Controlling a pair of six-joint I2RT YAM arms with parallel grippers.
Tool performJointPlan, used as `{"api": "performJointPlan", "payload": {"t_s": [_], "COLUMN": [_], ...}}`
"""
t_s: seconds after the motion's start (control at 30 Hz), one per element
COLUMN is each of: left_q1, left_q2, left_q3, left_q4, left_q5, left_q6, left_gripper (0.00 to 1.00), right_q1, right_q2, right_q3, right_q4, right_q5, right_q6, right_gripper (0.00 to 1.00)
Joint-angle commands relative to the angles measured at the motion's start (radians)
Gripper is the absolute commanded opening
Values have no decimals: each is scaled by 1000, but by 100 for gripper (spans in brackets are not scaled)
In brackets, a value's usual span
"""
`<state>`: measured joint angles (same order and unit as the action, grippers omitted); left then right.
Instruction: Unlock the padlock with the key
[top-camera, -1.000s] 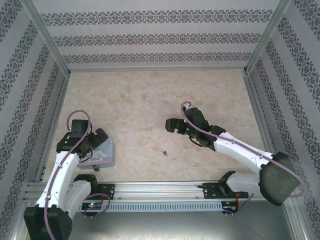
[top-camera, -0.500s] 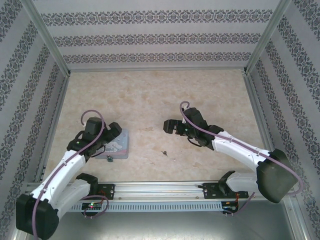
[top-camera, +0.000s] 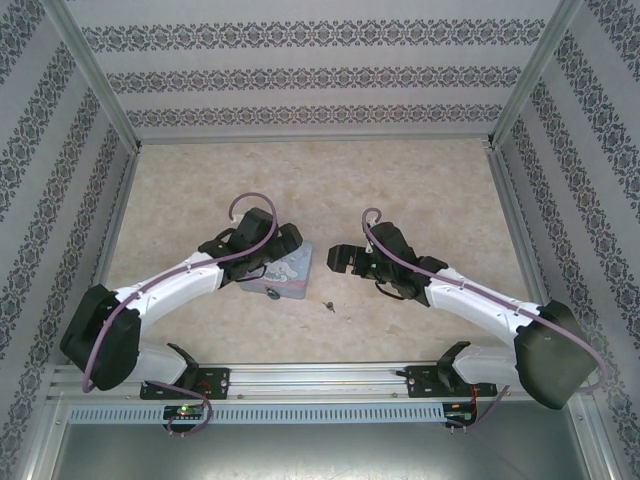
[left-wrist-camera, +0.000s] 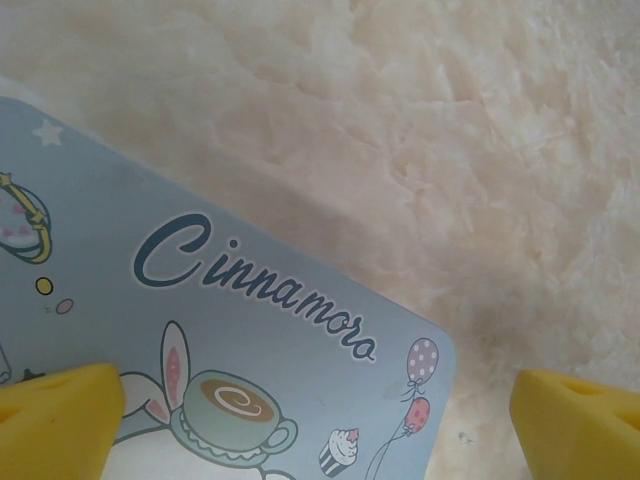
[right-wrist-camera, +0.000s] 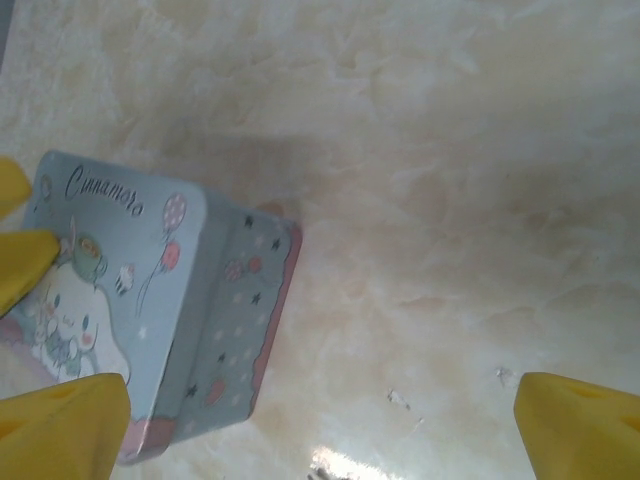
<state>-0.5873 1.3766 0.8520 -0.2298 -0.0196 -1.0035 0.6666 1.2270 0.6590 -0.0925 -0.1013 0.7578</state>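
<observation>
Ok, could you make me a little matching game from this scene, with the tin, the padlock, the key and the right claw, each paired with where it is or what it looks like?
Things:
1. tin box
2. padlock
3. key
4. right gripper

Descriptions:
A. dark speck lying on the table
B. pale blue with a cartoon print, under the left gripper
C. jaws open, hovering to the right of the tin
D. teal speck at the tin's near edge

Pairs: 1-B, 2-D, 3-A, 4-C
</observation>
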Motion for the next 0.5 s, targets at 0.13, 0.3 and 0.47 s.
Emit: {"api": "performJointPlan", "payload": {"t_s": [0.13, 0.3, 0.47], "left_q1": [38, 157, 256], "left_q2": [-115, -190, -222], "left_q3": [45, -27, -103], "left_q4": [-212, -222, -129], "left_q5": [-114, -92, 38], "left_q6": [158, 237, 283], "left_gripper": [99, 99, 99], "right_q1": [69, 123, 150], "right_q2": [-12, 84, 196], "right_q3": [-35, 15, 85], "right_q4": [68, 128, 171], "right_q5": [1, 15, -1], "right_q6": [111, 155, 187], "right_gripper": [98, 95, 93]}}
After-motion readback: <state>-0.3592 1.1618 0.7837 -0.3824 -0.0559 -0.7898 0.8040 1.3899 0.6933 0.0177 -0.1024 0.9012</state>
